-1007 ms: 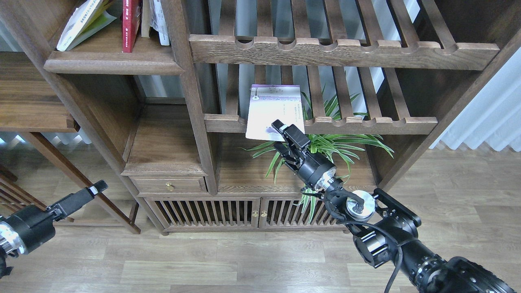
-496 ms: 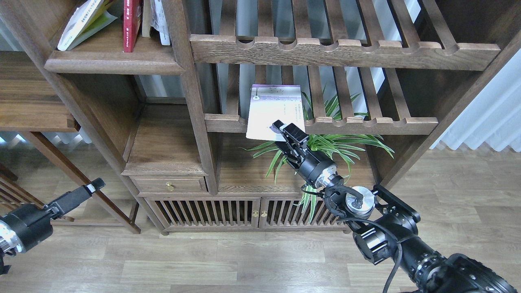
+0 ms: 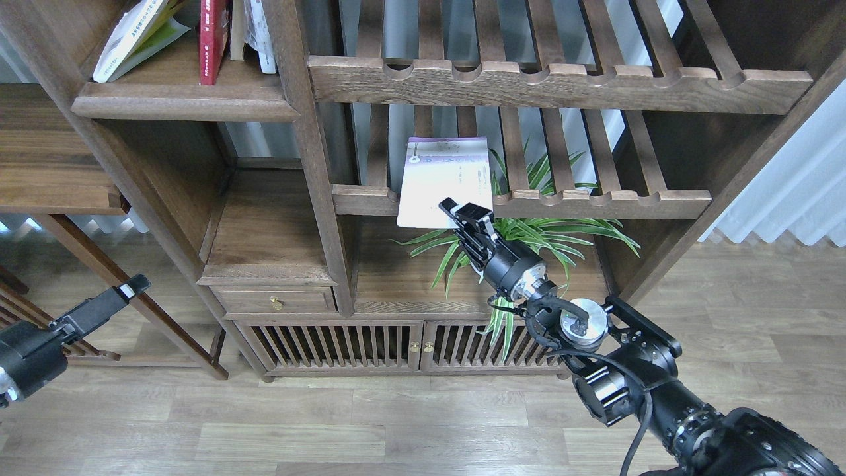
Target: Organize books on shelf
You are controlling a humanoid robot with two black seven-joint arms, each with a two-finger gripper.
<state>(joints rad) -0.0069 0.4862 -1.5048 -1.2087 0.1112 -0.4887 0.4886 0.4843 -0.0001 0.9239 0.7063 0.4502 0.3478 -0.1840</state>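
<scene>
Head view: right gripper [image 3: 462, 213] apparently pinches lilac-white book [image 3: 444, 177] lying flat on slatted rack.

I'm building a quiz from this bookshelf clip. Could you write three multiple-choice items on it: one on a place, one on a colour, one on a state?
1. Where does the pale lilac-white book lie?
A. On the lower slatted rack, overhanging its front rail
B. On the floor
C. Inside the drawer

2. What colour is the upright book on the solid shelf at the upper left?
A. Blue
B. Dark red
C. Black

3. What is the right gripper doing?
A. Hanging far from any book
B. Gripping the plant's leaves
C. Meeting the lilac-white book's near edge

Answers: 1 A, the book rests across the slatted rack with its near end past the notched rail. 2 B, its spine is red between paler books. 3 C, its tips overlap the book's lower right corner, above the plant.
</scene>
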